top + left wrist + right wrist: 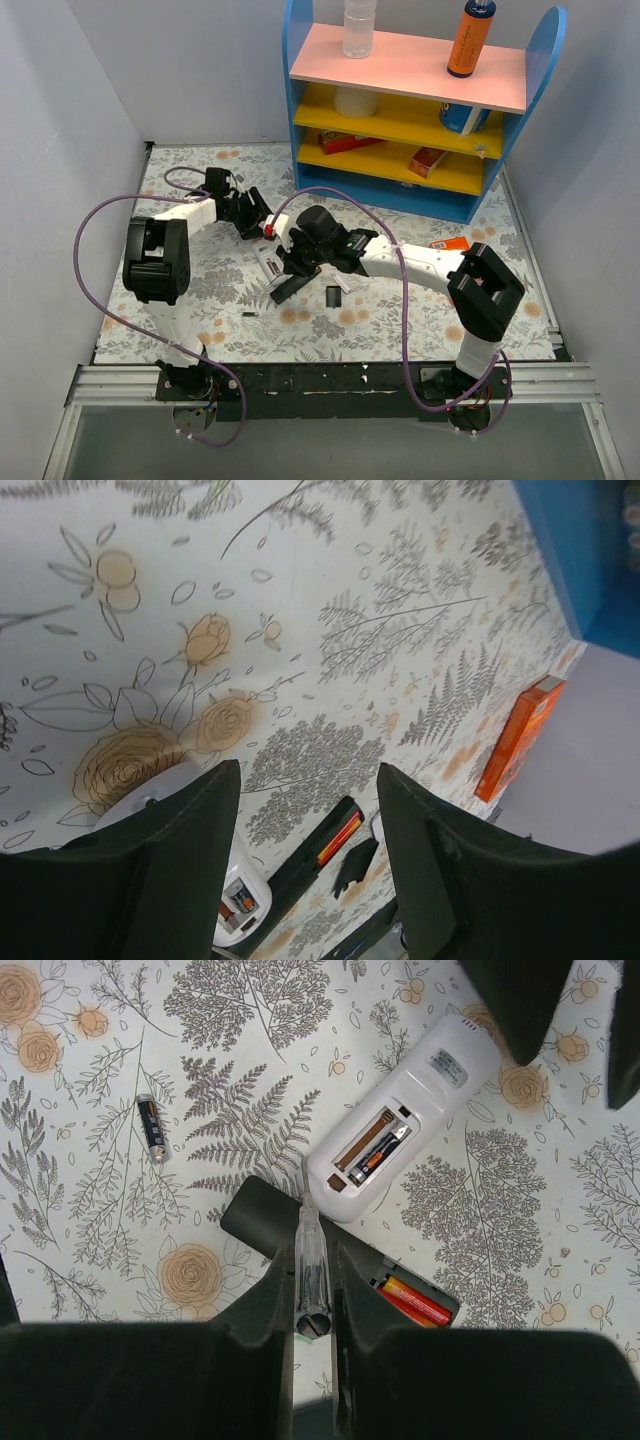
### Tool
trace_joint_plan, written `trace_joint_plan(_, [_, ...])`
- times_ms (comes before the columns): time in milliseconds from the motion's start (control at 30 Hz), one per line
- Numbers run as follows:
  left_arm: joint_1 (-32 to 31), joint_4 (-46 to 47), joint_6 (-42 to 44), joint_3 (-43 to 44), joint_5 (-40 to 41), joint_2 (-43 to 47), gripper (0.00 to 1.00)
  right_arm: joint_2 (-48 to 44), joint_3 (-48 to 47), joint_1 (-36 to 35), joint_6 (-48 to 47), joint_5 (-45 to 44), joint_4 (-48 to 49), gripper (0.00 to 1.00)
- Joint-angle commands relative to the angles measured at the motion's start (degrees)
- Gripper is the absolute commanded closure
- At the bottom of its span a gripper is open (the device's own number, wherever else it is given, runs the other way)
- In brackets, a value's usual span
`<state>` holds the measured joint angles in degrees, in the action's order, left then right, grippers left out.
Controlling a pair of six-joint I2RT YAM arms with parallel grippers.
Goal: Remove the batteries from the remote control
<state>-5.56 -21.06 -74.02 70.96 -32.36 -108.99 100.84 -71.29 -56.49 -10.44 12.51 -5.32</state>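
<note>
Remote control [255, 1222]: black bar slanting beneath right gripper [312, 1272].
Batteries [412, 1300]: red-orange pair seated lengthwise inside, just right of those fingers.
Right gripper: nearer; clamped on clear stick [310, 1260].
Left gripper [308, 810]: fingers parted, empty.

Lab booth: white walls [60, 100], floral tablecloth [400, 330].

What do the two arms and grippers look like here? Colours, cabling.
Left arm and right arm: white links, chunky black joint housings. Left gripper and right gripper: black, two blunt fingers. A purple cable loops from each arm to its base.
</note>
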Motion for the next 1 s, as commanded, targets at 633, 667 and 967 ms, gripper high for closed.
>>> trace_joint_plan(633, [-0.9, -10.1, -2.3, -11.2, 14.0, 7.2, 0.48, -5.7, 1.6, 1.6, -1.3, -9.5, 0.6, 0.99])
trace_joint_plan(667, [-0.9, -10.1, -2.9, -12.1, 12.7, 7.7, 0.48, -6.2, 1.7, 1.7, -0.6, -9.4, 0.7, 0.99])
trace_joint_plan(967, [-0.9, -9.7, -3.9, -14.3, 8.8, 11.7, 0.50, -7.8, 1.8, 3.1, 2.3, -10.4, 2.7, 0.99])
